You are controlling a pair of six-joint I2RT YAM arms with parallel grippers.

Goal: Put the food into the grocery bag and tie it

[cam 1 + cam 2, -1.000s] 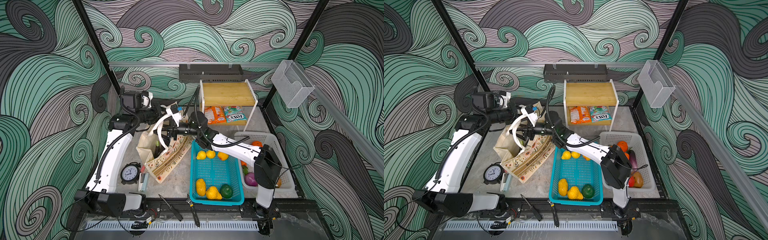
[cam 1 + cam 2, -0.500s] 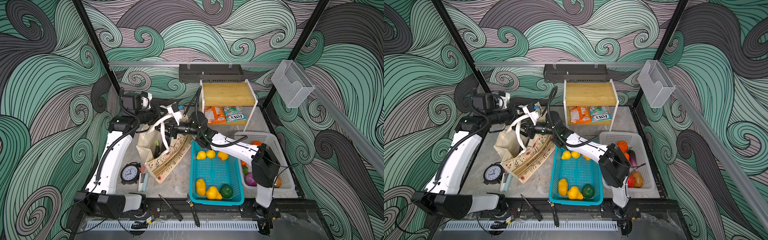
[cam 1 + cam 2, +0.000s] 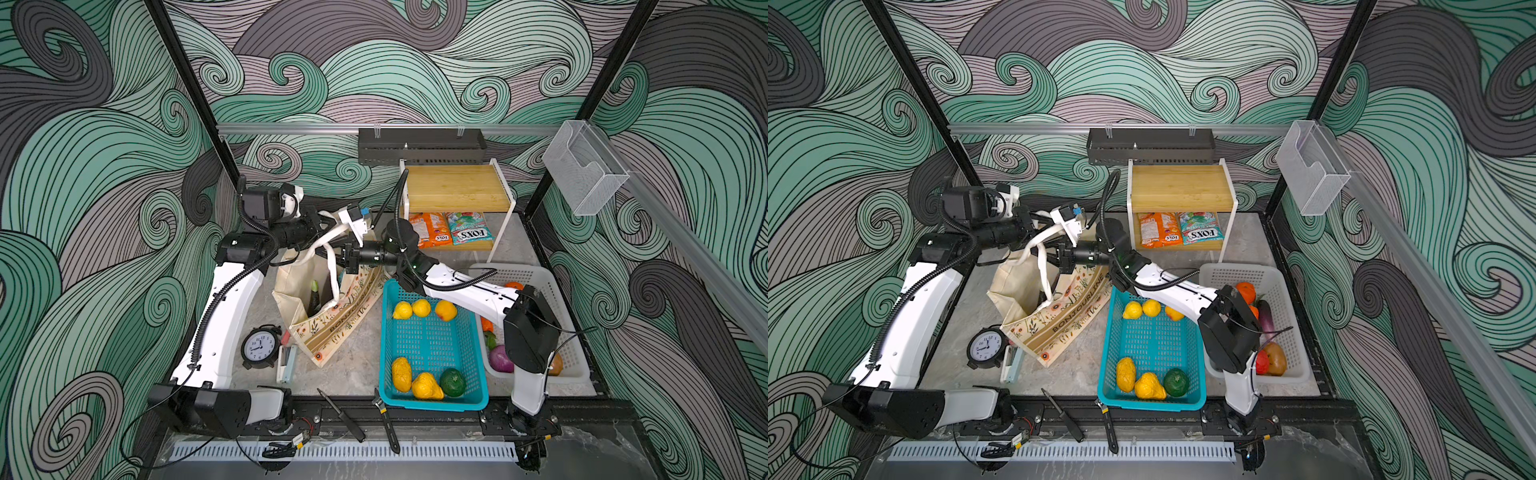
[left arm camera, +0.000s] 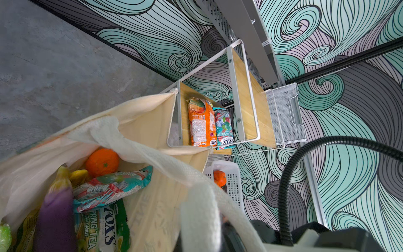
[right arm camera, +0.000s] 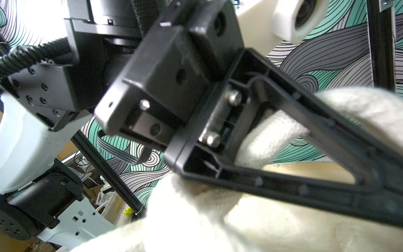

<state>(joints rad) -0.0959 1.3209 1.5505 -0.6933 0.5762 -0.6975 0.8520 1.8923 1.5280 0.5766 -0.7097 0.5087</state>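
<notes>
Tying looks to be the step in hand. Left claw (image 3: 332,223) clenched, grasping a handle (image 5: 272,139) that runs between its fingers. Right claw (image 3: 338,261) faces it, nearly touching, jaws closed; whether it pinches the second handle (image 3: 333,278) I cannot tell.

Bag (image 3: 299,286) hangs directly under both claws, mouth open. Inside it, in the left wrist view: orange (image 4: 102,161), eggplant (image 4: 54,207), teal packet (image 4: 111,187), green packet (image 4: 104,231); loading judged done. No knot is visible, so the handles are crossed but yet to be tied.

Behind the right claw, two packets sit on the shelf (image 3: 457,191). Beside its arm are the teal basket (image 3: 432,345) and the white basket (image 3: 540,282), both with fruit; whether that fruit counts is unclear.

Writing:
- green packet: "FOX'S", "SPRING TEA", "CANDY"
- bag band (image 3: 1075,307): "BONJOURLINE"
- shelf packets: "FOX'S"
</notes>
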